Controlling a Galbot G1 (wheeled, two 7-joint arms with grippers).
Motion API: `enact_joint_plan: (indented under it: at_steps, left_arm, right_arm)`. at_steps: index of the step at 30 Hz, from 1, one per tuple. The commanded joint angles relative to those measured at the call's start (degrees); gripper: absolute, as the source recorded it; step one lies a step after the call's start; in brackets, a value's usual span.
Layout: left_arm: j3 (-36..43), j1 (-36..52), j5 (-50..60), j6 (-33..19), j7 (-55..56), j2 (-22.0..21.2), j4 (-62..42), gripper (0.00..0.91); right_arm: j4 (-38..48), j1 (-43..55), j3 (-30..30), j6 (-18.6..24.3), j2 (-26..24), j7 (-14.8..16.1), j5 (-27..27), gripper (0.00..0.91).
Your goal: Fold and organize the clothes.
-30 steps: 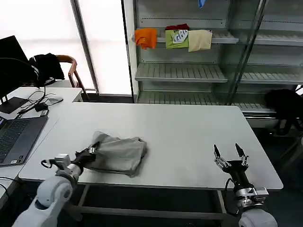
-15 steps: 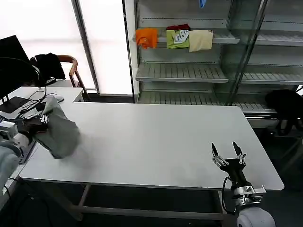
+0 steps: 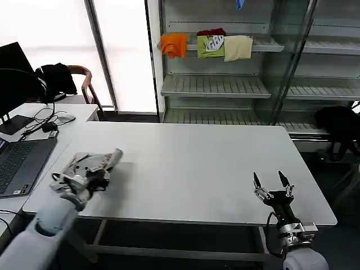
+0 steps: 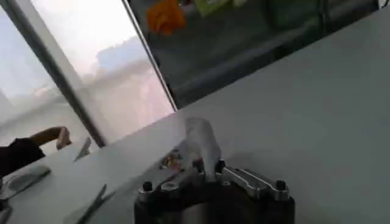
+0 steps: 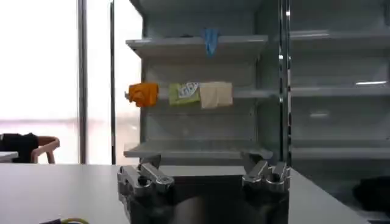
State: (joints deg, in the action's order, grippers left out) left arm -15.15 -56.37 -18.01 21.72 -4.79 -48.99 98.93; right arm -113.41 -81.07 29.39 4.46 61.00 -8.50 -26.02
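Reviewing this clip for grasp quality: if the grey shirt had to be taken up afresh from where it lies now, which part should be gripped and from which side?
The grey shirt lies bunched near the table's left edge, with the left gripper at its near side. Probably best is the flap sticking out toward the table's middle, approached from that open side: it stands up off the table, while the rest is crumpled. The right gripper waits open at the front right.

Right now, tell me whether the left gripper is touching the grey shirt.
Touching. In the head view the left gripper sits against the bunched grey shirt near the table's left edge; the left wrist view shows cloth pinched between its fingers.
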Motion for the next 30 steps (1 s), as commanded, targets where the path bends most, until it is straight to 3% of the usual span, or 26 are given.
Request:
enact_joint_plan:
  at_steps: [1,2,3,12,17,22,24,27,30]
  left_arm:
    - [12.9,4.5,2.91,5.7,10.03,-9.55,3.29,0.605]
    - [13.53,4.82,1.7,5.69,11.9,-9.98,3.28,0.816]
    - [13.69,4.9,1.3,5.68,13.04,-10.21,3.35,0.907]
    - [18.13,9.74,2.82,11.27,29.39,-11.05,16.15,0.907]
    - [11.65,13.28,-6.22,10.69,34.14,-9.07,20.09,0.907]
    - [0.61,3.88,-0.92,11.07,26.22,-2.41,23.09,0.907]
    - [-5.4,-2.86,0.18,8.16,20.15,-1.35,24.33,0.907]
    - [-13.52,-10.83,1.28,3.4,9.65,-1.62,25.41,0.907]
    - [-15.79,-12.66,0.68,2.64,6.92,-2.93,25.18,0.907]
  right_arm:
    - [0.28,0.58,-1.63,-0.06,0.52,-0.02,0.55,0.907]
    - [0.29,0.7,-1.78,-0.11,0.57,-0.03,0.65,0.907]
    - [0.28,0.83,-1.9,-0.17,0.57,-0.05,0.66,0.907]
    - [-0.09,4.7,-5.18,-3.46,1.49,0.35,1.85,0.907]
    - [0.15,10.12,-9.93,-8.35,3.16,1.06,2.3,0.907]
    - [3.78,21.49,-18.61,-15.63,7.43,-0.52,0.23,0.907]
    - [6.13,26.39,-23.26,-17.73,9.49,-1.88,-0.95,0.907]
    - [10.28,32.54,-30.9,-20.24,12.13,-4.04,-3.39,0.907]
    - [17.64,37.34,-38.65,-21.55,15.18,-5.18,-5.23,0.907]
